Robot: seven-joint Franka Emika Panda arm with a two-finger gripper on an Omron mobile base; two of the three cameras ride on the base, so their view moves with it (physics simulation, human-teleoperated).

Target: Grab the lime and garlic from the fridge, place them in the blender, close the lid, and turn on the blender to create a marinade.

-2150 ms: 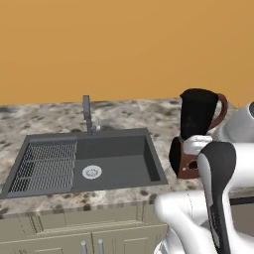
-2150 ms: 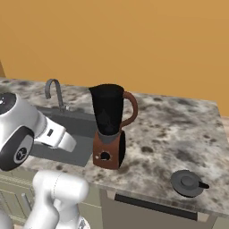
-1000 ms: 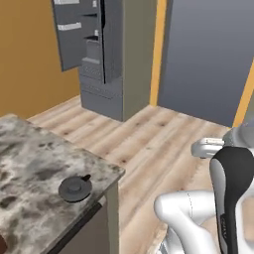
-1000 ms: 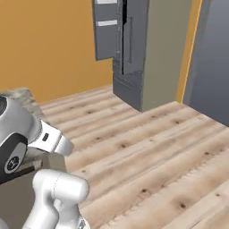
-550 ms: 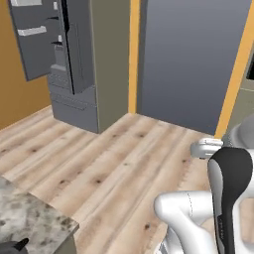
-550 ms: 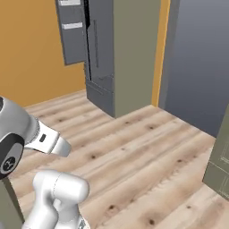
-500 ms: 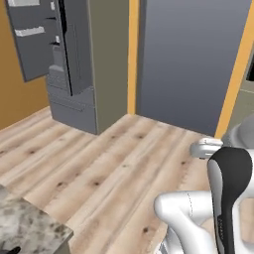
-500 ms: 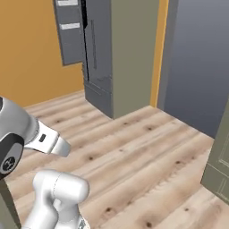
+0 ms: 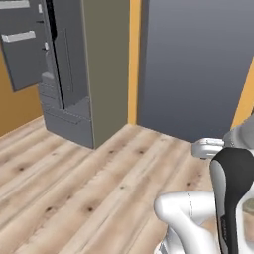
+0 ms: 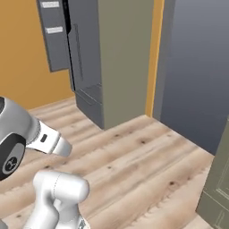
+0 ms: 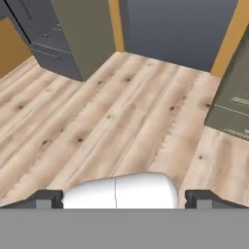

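Base views flank arm, share fridge [image 9: 64, 74], hand view faces floor [image 11: 121, 112]

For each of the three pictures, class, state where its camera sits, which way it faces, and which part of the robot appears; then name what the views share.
Left base view: behind the arm, left; faces the fridge; arm lower right.
Right base view: behind, right; faces the fridge; arm lower left.
Hand view: on the hand, looking down at the wooden floor; open gripper, fingers at the bottom.
Shared: fridge and floor.
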